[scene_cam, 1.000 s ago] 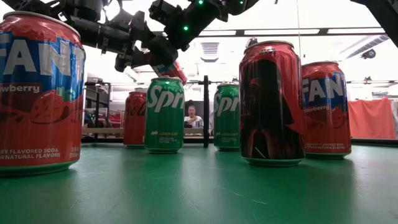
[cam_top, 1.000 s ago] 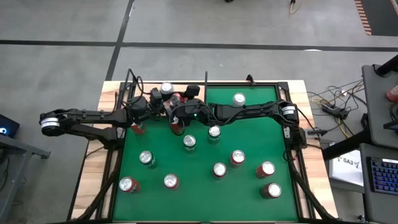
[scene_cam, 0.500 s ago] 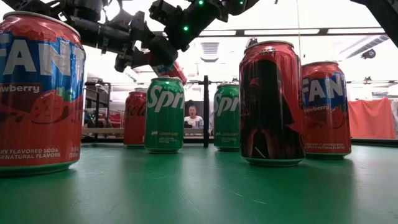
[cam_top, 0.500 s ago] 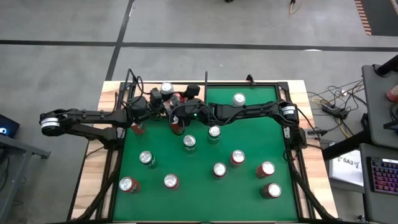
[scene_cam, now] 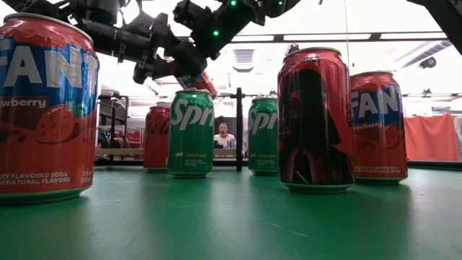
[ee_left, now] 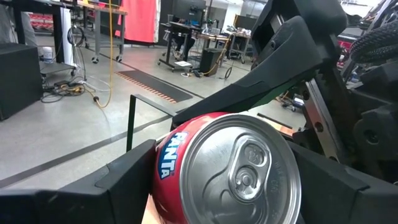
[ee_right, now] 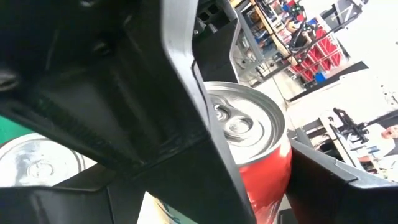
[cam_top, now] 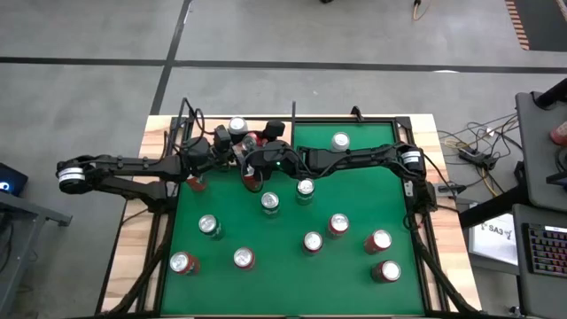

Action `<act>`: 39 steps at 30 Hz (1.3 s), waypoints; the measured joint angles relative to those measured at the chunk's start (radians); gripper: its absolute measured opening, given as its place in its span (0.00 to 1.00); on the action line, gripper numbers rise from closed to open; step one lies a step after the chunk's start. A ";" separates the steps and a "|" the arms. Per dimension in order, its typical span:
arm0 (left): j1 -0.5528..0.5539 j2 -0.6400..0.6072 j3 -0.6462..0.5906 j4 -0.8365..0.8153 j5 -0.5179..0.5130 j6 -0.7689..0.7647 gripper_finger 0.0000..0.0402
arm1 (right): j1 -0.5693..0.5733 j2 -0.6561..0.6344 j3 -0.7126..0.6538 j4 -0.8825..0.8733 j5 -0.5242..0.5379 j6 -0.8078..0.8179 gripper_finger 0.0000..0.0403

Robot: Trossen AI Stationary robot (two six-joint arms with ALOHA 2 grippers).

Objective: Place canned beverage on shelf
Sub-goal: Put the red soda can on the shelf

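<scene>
A red Fanta can (ee_left: 224, 168) hangs tilted in the air at the table's far left, above the pale wood shelf (cam_top: 257, 124). My left gripper (cam_top: 232, 149) reaches it from the table's left and my right gripper (cam_top: 254, 158) from the right. In the low view the can (scene_cam: 193, 78) shows between both dark grippers. A silver-topped can (cam_top: 237, 126) stands on the shelf just behind them. My left gripper pinches the can's side wall (ee_left: 163, 163) just below the rim, between its two fingers, one on each side. The fingers come level from the table's left and lie across the can. The can is lifted clear and tilted, its top turned toward this wrist. My right gripper has one finger (ee_right: 336, 180) against the can's side wall (ee_right: 283, 158) near the top. The opposite side is hidden by my left gripper's finger. It comes from the table's right, slanting slightly down. The can is clear of the shelf.
Several cans stand upright on the green felt (cam_top: 354, 283): green Sprite cans (scene_cam: 191, 133), red Fanta cans (scene_cam: 43, 108) and a dark red can (scene_cam: 315, 119). One can (cam_top: 340, 140) stands at the far middle. A black upright rod (scene_cam: 239, 128) marks the shelf's edge.
</scene>
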 joint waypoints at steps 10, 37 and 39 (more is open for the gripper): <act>0.000 0.000 0.000 -0.003 0.002 0.005 0.74 | 0.000 0.006 -0.004 0.010 0.005 0.024 0.72; 0.004 0.000 0.000 -0.025 -0.017 0.020 0.71 | -0.008 0.008 -0.006 -0.047 -0.030 0.259 0.72; 0.004 0.000 0.000 -0.025 -0.011 0.037 0.70 | -0.008 0.008 -0.008 -0.047 -0.040 0.251 0.72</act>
